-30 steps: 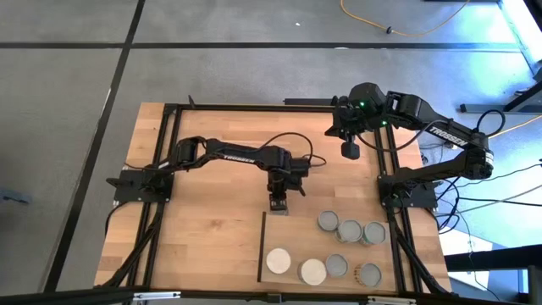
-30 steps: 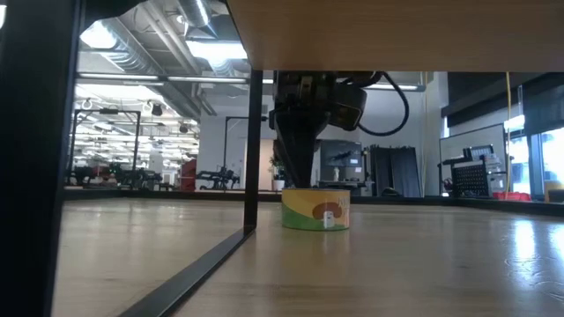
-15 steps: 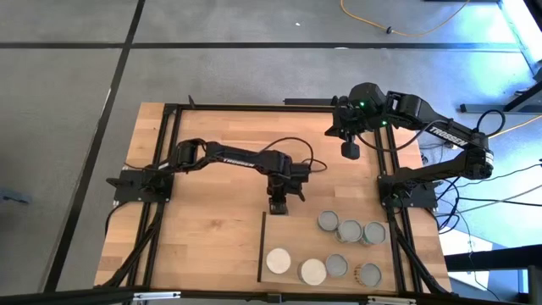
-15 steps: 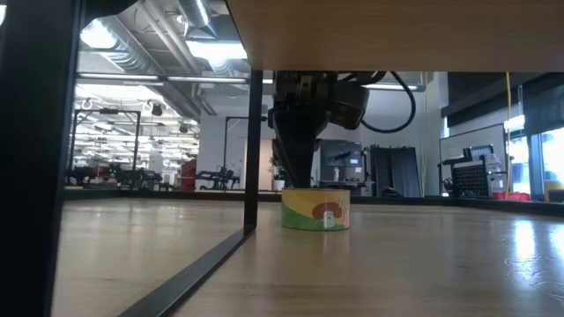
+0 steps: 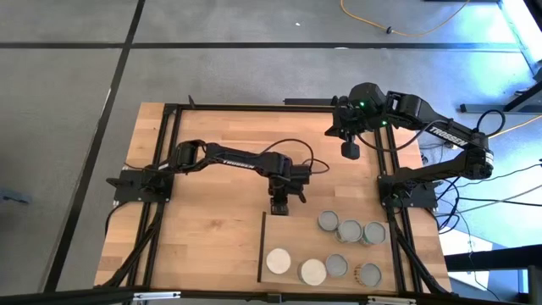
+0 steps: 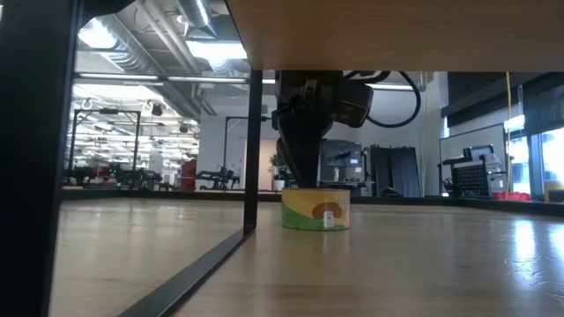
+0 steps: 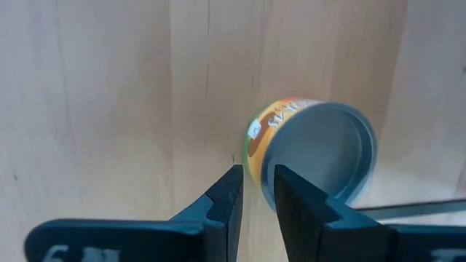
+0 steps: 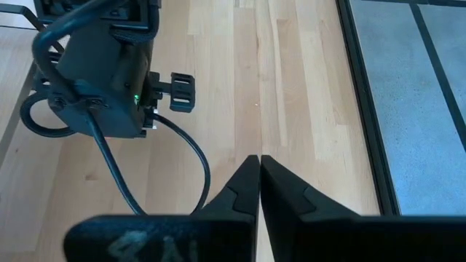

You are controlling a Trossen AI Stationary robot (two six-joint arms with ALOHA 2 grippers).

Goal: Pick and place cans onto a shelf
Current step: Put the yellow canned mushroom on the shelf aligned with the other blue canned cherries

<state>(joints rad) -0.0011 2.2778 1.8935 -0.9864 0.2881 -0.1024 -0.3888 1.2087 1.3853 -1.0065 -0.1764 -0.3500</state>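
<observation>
Seven round silver- and white-topped cans (image 5: 351,230) already sit on the pale wooden shelf panel (image 5: 288,241) around 5 o'clock, so I'd guess one's left: the green-yellow labelled tin (image 7: 312,156) on the striped tabletop. Left gripper (image 7: 255,191) hovers over its rim, fingers slightly apart, empty. Right gripper (image 8: 259,175) is parked at 2 o'clock, pinched together.

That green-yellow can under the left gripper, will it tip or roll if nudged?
The can looks squat, wider than tall, standing upright on its flat base, so tipping seems unlikely; it would probably slide. The left gripper sits near its rim, with only a narrow finger gap. The smooth metal lid may be slippery.
</observation>
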